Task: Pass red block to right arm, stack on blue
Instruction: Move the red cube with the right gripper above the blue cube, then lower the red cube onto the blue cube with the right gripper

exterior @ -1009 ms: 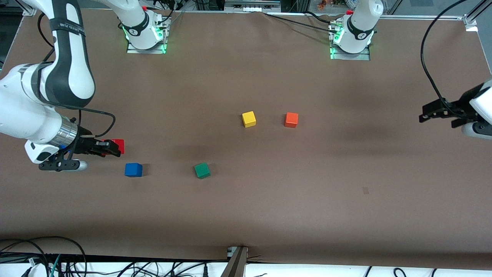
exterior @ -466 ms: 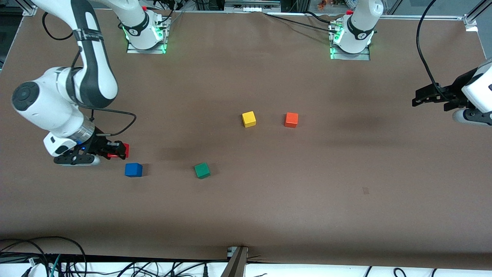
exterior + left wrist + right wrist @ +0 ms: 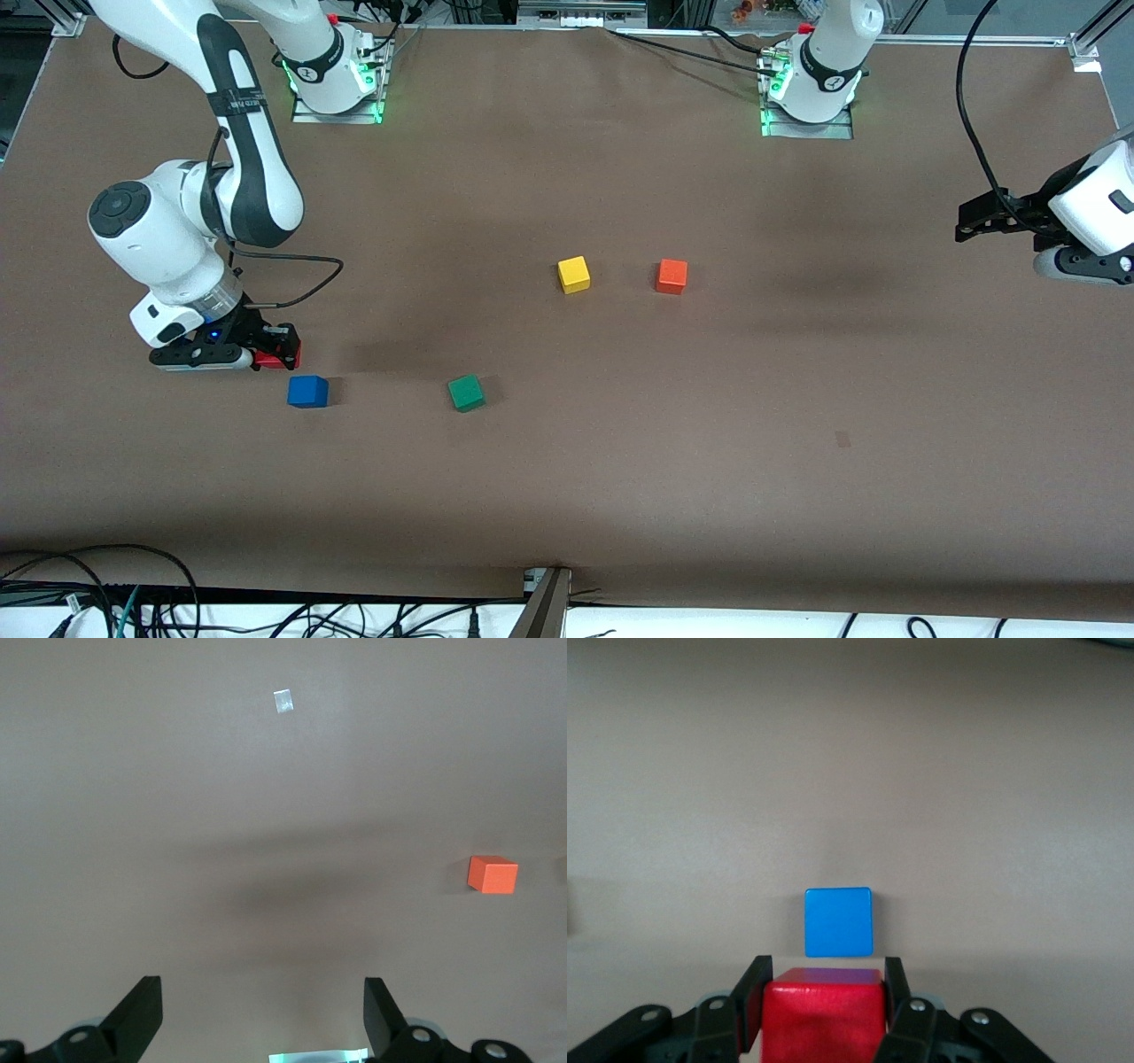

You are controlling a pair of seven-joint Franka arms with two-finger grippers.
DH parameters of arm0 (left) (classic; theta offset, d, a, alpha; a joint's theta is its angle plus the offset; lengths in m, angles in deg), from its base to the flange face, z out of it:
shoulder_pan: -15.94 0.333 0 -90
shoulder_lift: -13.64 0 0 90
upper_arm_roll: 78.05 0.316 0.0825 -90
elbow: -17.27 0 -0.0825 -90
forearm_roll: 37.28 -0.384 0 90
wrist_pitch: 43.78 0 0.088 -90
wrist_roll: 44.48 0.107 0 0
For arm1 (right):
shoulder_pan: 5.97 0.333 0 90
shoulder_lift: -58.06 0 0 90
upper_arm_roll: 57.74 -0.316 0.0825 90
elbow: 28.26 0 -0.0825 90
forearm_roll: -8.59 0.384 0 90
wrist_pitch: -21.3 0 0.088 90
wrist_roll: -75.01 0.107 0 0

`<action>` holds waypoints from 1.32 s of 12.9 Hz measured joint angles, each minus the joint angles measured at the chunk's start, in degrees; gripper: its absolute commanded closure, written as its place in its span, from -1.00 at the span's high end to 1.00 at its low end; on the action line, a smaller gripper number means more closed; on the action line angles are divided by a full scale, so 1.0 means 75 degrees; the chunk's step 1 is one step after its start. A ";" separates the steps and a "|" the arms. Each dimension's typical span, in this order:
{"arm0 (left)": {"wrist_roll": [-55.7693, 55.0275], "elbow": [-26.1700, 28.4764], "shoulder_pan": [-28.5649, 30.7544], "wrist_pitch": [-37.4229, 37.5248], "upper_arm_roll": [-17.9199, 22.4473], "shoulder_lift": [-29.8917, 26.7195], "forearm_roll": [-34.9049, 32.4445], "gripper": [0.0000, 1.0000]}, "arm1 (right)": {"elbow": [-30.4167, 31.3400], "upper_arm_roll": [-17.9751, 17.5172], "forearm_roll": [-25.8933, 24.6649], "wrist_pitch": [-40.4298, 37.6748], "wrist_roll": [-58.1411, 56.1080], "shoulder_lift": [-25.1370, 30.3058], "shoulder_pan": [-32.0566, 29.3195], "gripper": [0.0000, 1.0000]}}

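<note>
My right gripper point(image 3: 282, 349) is shut on the red block point(image 3: 275, 358), held well above the table near the blue block point(image 3: 307, 391). In the right wrist view the red block point(image 3: 822, 1017) sits clamped between the black fingers point(image 3: 752, 997), with the blue block point(image 3: 838, 921) on the table just ahead of it. My left gripper point(image 3: 970, 221) is open and empty, up in the air at the left arm's end of the table; in its own wrist view point(image 3: 262, 1014) its two fingers stand wide apart over bare table.
A green cube point(image 3: 465, 392) lies beside the blue block toward the table's middle. A yellow cube point(image 3: 574, 274) and an orange cube point(image 3: 671, 276) lie mid-table; the orange cube also shows in the left wrist view point(image 3: 493, 874). Cables hang along the table's near edge.
My right arm has swung in toward the table's middle and brought the red block down closer to the blue block. My left gripper has drifted slightly up and away.
</note>
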State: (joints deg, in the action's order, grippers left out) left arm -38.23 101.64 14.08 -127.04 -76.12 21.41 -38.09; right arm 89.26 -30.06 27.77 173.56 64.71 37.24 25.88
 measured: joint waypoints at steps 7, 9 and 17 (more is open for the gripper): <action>-0.0065 0.0010 -0.0012 0.0000 -0.0221 0.0034 0.0000 1.00 | -0.0577 0.0002 0.0117 0.0599 0.0001 -0.0852 -0.0027 -0.70; -0.0065 0.0010 -0.0002 0.0000 -0.0219 0.0034 0.0000 1.00 | -0.0827 0.0003 0.0346 0.0604 0.0001 -0.1073 -0.0028 -0.70; -0.0062 0.0011 0.0012 0.0000 -0.0217 0.0037 0.0000 1.00 | -0.1430 -0.0795 0.0438 0.0605 -0.0430 -0.1476 -0.0756 -0.70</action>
State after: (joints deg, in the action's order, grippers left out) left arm -38.70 101.72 14.17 -127.05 -77.74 21.68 -38.09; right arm 78.54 -36.02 31.05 178.09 61.48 26.17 20.21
